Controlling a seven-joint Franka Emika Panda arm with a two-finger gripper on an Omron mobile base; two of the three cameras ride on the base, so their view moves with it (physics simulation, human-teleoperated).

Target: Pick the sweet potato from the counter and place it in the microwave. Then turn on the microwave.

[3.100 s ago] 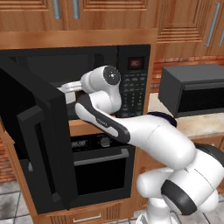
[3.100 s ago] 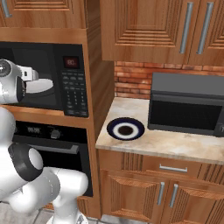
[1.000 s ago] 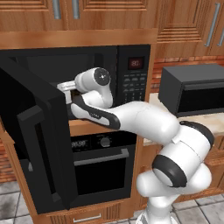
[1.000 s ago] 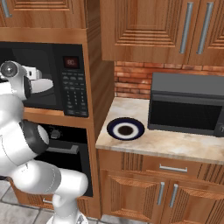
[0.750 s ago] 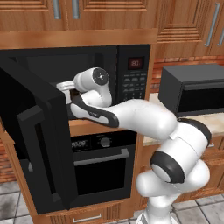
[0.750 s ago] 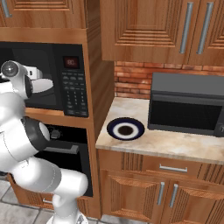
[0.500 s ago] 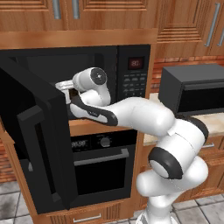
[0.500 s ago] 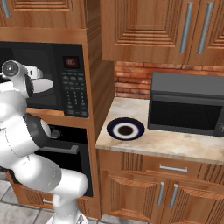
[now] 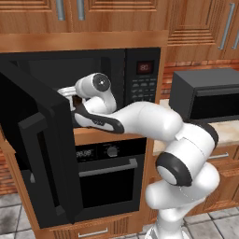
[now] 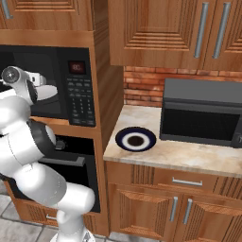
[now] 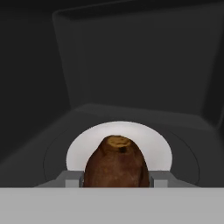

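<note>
The sweet potato (image 11: 116, 164), a brown lump with a tapered tip, sits between my gripper (image 11: 116, 180) fingers, which are shut on it. It hangs just above the near part of the white round plate (image 11: 153, 148) inside the dark cavity of the microwave (image 9: 142, 84). In the left base view my hand (image 9: 91, 88) reaches into the microwave opening, and the swung-out door (image 9: 42, 149) hides the fingers. The right base view has the wrist (image 10: 19, 78) at the microwave (image 10: 78, 94) beside its keypad. The counter (image 10: 189, 156) lies to the right.
A dark blue-rimmed plate (image 10: 135, 140) rests on the counter's left end. A smaller dark grey box appliance (image 10: 203, 113) stands behind it against the brick wall. Below the microwave is the black oven (image 9: 107, 177). The open microwave door juts far out on the left.
My hand has edged slightly left, deeper into the microwave, and the elbow has swung over with it. The grip on the sweet potato is unchanged.
</note>
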